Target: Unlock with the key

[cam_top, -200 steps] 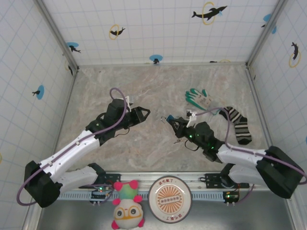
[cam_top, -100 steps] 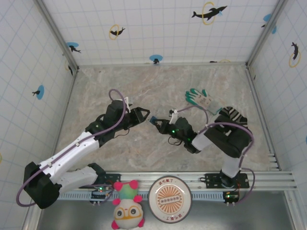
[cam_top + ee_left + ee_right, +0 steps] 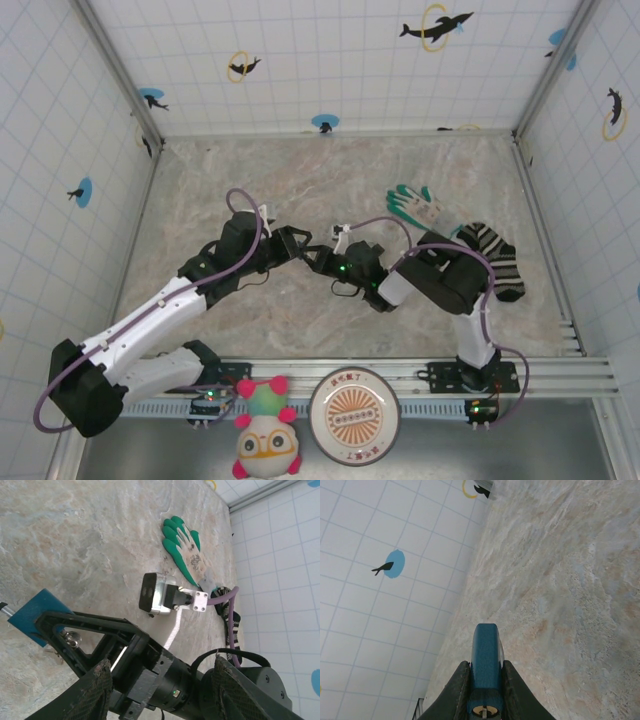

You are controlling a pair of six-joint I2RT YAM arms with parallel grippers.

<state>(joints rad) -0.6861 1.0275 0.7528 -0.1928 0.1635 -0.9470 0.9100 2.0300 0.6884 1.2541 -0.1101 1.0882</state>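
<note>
– Key first: the tiny one, black squarish plastic head, short silver blade. Where is it?
– I cannot tell. The right hand is clamped on the small blue metal padlock over the middle of the beige marbled table. Its brass keyhole faces that hand's own palm.
– And the left hand?
– Fingers spread, nothing between them, just at 9 o'clock of the padlock. I judge the lock is only being presented. Next the key must be gripped and its blade lined up with that keyhole.
</note>
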